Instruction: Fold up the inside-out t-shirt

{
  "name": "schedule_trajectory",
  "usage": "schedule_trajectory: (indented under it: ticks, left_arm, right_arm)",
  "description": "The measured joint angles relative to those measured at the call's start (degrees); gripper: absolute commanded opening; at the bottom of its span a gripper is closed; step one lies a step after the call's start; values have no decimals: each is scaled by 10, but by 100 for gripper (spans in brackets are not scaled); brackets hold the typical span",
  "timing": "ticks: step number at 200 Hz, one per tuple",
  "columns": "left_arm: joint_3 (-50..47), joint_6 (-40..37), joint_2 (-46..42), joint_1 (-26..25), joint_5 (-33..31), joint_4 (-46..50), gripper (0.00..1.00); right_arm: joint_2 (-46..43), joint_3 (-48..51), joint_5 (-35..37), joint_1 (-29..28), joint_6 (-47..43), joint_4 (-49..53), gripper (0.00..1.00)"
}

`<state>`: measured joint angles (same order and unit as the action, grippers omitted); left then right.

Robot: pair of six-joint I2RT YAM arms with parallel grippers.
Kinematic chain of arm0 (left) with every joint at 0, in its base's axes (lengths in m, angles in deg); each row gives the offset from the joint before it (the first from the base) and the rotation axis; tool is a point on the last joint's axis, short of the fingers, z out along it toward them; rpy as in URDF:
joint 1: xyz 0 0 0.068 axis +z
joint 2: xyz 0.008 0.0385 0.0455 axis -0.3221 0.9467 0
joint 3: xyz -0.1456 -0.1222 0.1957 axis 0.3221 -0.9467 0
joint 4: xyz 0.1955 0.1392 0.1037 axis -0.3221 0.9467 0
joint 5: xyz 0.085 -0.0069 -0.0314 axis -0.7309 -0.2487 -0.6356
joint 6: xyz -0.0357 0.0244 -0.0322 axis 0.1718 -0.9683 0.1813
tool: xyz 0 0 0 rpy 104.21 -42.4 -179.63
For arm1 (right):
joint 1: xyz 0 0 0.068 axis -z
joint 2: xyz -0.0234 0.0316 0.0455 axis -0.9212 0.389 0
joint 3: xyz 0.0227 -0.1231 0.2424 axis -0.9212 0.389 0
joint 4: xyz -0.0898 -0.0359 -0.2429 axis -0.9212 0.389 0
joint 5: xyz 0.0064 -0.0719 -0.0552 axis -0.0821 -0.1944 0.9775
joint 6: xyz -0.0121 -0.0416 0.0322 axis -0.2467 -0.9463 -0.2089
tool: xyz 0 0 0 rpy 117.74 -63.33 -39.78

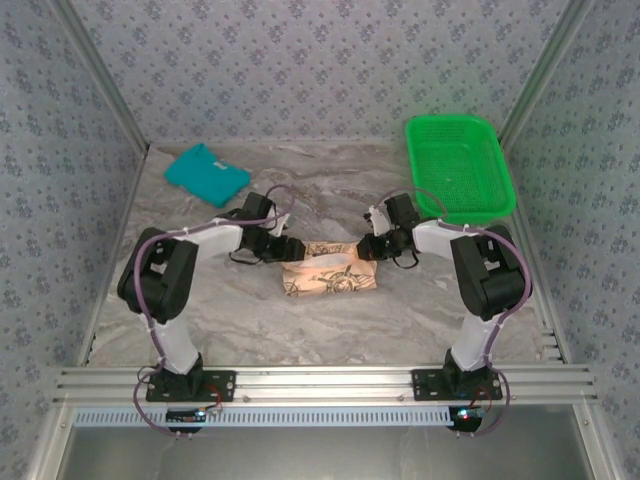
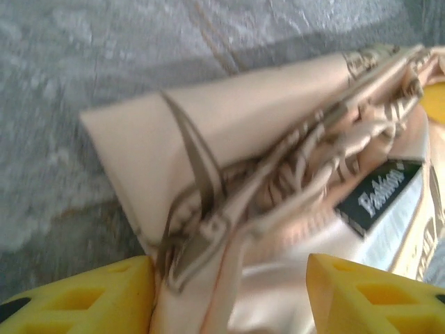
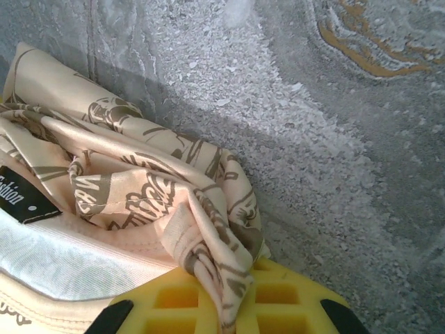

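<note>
Left claw (image 2: pixel 226 268) spread, its yellow fingers (image 2: pixel 83 299) either side of the bunched left edge of the inside-out t-shirt (image 1: pixel 328 275); right claw (image 3: pixel 222 296) pressed together, pinching a fold at the shirt's right edge. The shirt lies folded small mid-worktop (image 1: pixel 250 320), open marble reaching the near edge. A teal shirt (image 1: pixel 205 172) occupies the far-left corner and a green basket (image 1: pixel 450 122) the far-right, both well apart.

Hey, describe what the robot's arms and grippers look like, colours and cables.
The left arm and right arm have bulky black joint housings, white link segments and purple cables looping alongside. The left gripper and right gripper have yellow plastic fingers with moulded rectangular recesses and black patches.
</note>
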<state>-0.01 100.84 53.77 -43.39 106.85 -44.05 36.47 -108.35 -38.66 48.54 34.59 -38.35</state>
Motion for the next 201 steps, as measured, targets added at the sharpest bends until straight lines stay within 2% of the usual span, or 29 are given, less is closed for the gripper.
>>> schedule_trajectory:
  ticks: [22, 53, 65, 77, 90, 97, 133, 159, 201]
  left_arm:
    - [-22, -9, -19, 0, 3, -1, 51]
    - [-34, -18, -17, -15, -7, -7, 51]
    - [-32, -21, -16, -19, -17, -10, 47]
    - [-24, -30, -10, -22, -28, -9, 35]
    - [-7, -43, 1, -24, -38, -4, 9]
    - [7, -53, 9, -25, -43, 1, 0]
    - [56, -106, 16, -28, -80, 39, 0]
    - [88, -124, -15, -20, -148, 120, 0]
    - [186, -128, -78, 74, -228, 206, 0]
  right_arm:
    - [0, 0, -13, 4, -4, -1, 0]
    - [1, -2, -30, 3, -9, -7, 0]
    - [2, -6, -34, 2, -10, -7, 0]
    - [3, -10, -37, 0, -12, -8, 0]
    - [3, -12, -38, -2, -14, -12, 0]
    - [3, -13, -39, -4, -14, -14, 0]
    - [3, -31, -37, -18, -17, -12, 0]
    - [2, -61, -22, -36, -16, -10, 0]
    - [1, -139, 32, -110, 17, -16, 0]
